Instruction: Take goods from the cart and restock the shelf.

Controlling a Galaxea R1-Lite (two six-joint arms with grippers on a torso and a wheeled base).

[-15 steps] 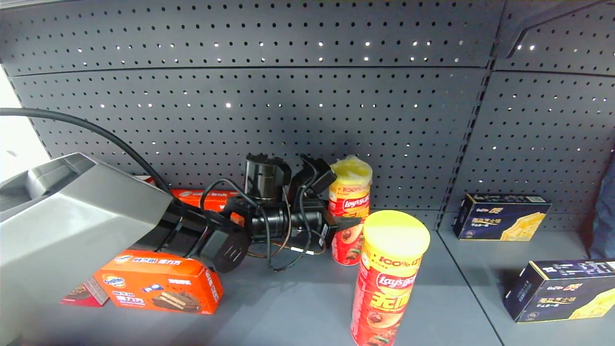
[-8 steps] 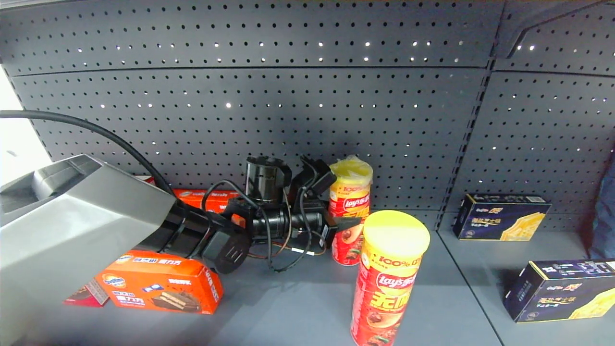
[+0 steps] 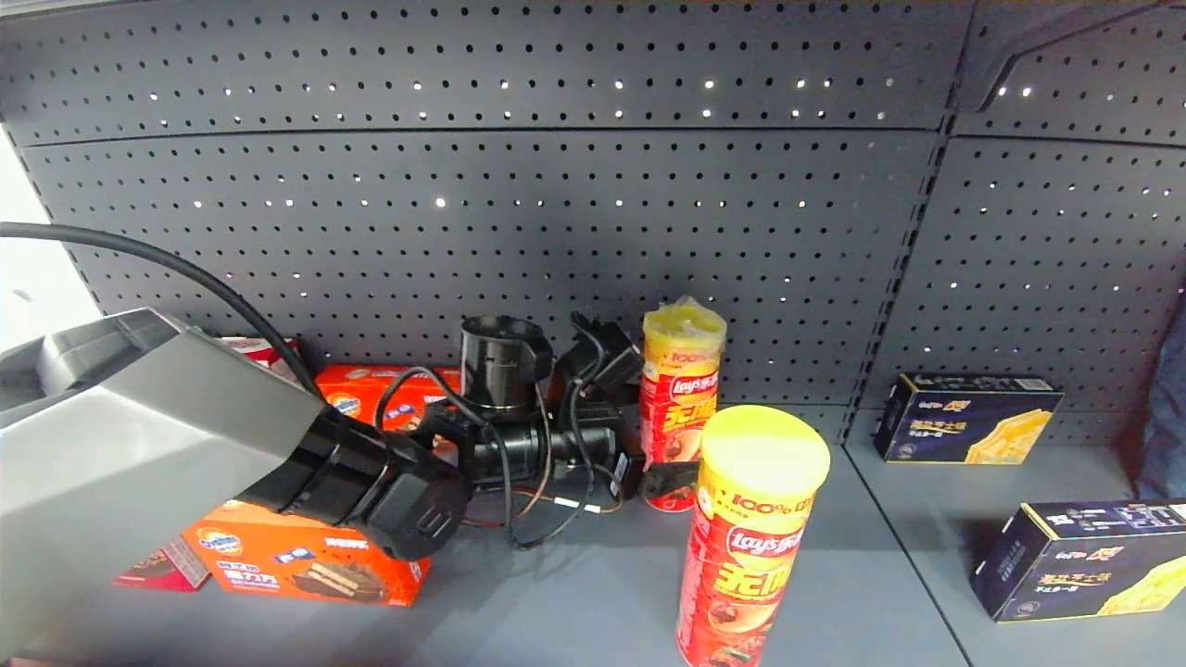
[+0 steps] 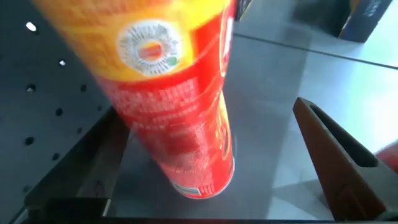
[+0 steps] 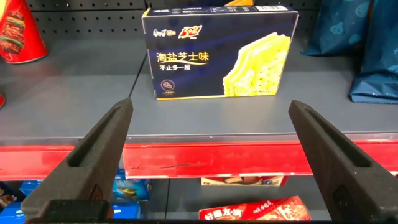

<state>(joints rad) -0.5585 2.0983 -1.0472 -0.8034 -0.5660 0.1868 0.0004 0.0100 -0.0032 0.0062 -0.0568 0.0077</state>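
Releasing red-and-yellow cylindrical chip tube, standing upright at back edge of grey metal shelf by pegboard. Left gripper sinking lower than second ago, jaws standing wide either side of tube. Placement seeming complete; withdrawing toward cart probably coming next.

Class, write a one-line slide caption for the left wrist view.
Open left tool straddling a red-and-yellow chip can standing on the grey shelf.
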